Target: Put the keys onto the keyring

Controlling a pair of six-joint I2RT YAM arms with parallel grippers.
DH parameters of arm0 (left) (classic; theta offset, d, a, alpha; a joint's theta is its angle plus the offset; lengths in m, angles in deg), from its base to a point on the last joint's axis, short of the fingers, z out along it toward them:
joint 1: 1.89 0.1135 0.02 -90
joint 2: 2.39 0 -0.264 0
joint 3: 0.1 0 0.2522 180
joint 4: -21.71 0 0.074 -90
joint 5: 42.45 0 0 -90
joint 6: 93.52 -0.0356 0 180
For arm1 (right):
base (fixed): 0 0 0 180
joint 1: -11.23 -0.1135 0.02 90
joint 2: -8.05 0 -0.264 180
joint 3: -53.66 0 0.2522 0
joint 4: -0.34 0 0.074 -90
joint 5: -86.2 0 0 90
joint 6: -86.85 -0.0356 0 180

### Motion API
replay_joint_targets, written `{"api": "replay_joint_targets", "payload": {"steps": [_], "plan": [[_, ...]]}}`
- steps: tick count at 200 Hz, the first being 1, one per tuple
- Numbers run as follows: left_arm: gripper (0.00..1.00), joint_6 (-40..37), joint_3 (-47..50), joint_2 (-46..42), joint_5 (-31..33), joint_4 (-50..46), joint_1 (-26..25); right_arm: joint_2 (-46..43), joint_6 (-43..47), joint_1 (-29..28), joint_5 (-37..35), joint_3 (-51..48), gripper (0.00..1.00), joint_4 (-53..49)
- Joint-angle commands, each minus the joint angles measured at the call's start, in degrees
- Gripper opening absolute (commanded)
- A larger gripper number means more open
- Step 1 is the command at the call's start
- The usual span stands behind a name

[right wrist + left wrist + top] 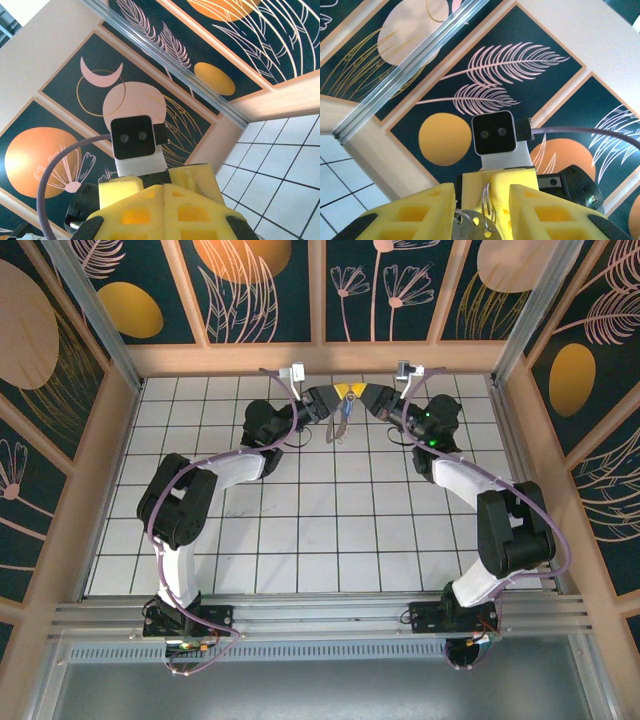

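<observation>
Left fingers (415, 215) apart, keyring (487, 206) between them

No word, number or brand can be read anywhere; the wall panels (520, 65) bear only drawn leaves and discs; a metal piece (465, 231), bottom centre of the left wrist view, shows faint marks, too small to read.

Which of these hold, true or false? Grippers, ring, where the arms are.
1. The left gripper and right gripper meet near the far edge of the table: true.
2. The right gripper's jaws stand wide open: false, its yellow fingers are pressed together.
3. A metal ring sits in the gap of the left gripper: true.
4. The left gripper is clamped fully shut: false, its jaws stand apart.
</observation>
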Motion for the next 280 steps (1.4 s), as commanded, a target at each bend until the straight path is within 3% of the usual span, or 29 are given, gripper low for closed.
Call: {"api": "replay_joint_targets", "payload": {"steps": [1, 39, 107, 145, 280], "plan": [[0.36, -4.70, -2.51, -3.30, -2.05, -3.29, 1.50, 0.28, 1.69, 1.52, 4.54, 2.41, 0.00, 1.59], [0.39, -7.85, -5.39, -3.33, -7.29, -8.96, 3.66, 0.04, 6.91, 2.96, 9.12, 4.68, 0.00, -4.32], [0.42, -19.90, -17.09, -0.63, -17.93, -29.13, 4.86, 3.64, 16.01, 4.91, 17.84, 12.27, 0.00, -16.83], [0.43, -24.87, -22.62, 1.97, -20.94, -37.79, 5.12, 5.76, 16.40, 5.05, 20.00, 14.25, 0.00, -17.89], [0.39, -24.70, -24.76, 5.41, -25.22, -39.18, 4.95, 5.88, 14.88, 5.19, 18.80, 13.66, 0.00, -16.16]]}}
